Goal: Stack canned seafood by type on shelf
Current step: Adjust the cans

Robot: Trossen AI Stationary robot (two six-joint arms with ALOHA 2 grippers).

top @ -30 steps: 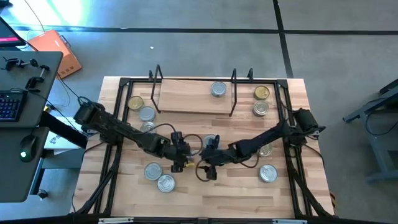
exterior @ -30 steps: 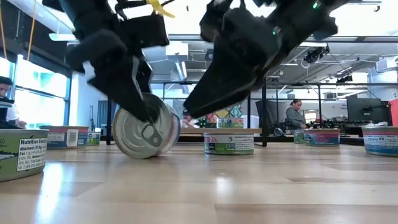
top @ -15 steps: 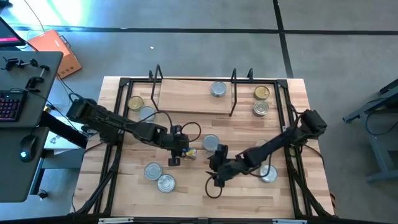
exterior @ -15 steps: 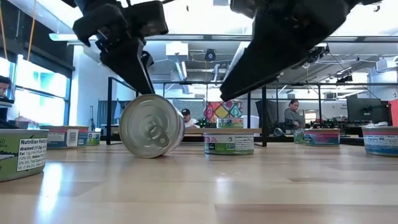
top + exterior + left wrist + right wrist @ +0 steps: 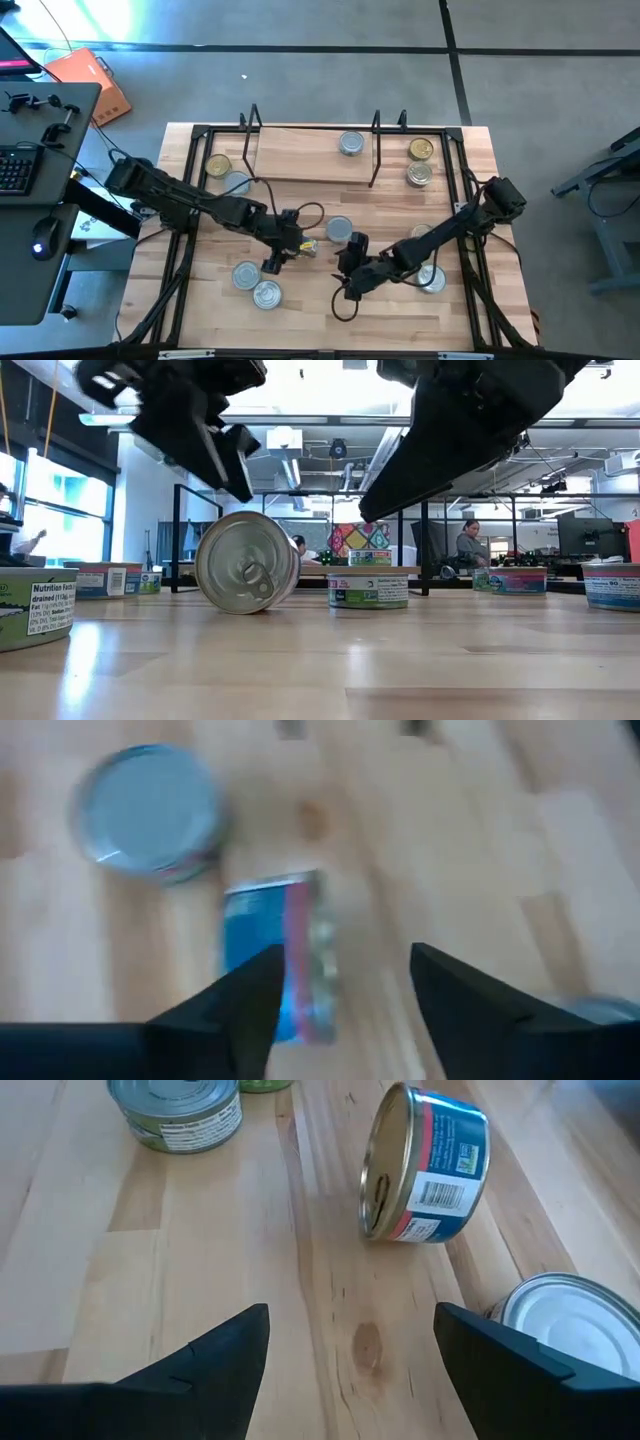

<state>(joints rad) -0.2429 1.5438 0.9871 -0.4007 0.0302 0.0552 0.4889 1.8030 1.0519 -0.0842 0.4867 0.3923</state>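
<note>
One tin of the canned seafood [image 5: 245, 562], blue-labelled, lies on its round side wall mid-table [image 5: 308, 246], pull-tab end facing the near edge. My left gripper [image 5: 345, 960] hangs open just above and near-left of it [image 5: 272, 260], touching nothing. My right gripper [image 5: 350, 1315] stands open to the tin's near right [image 5: 347, 287], with bare wood between its fingers. An upright tin [image 5: 338, 230] stands just to the right of the lying one. The shelf [image 5: 300, 158] sits at the far edge, with one silver tin [image 5: 350, 143] standing on its board.
Upright tins stand scattered: two at the far left [image 5: 218, 165], two at the far right [image 5: 421, 150], two near left [image 5: 245, 275], two by my right arm [image 5: 432, 278]. A black frame [image 5: 190, 200] rims the table. Bare wood lies along the near edge. People sit in the room behind.
My left gripper has come off the lying tin, risen and rolled, drawing slightly toward the near left. My right gripper has pulled back from the tin toward the table's near right. The tin stays on its side where it was.
</note>
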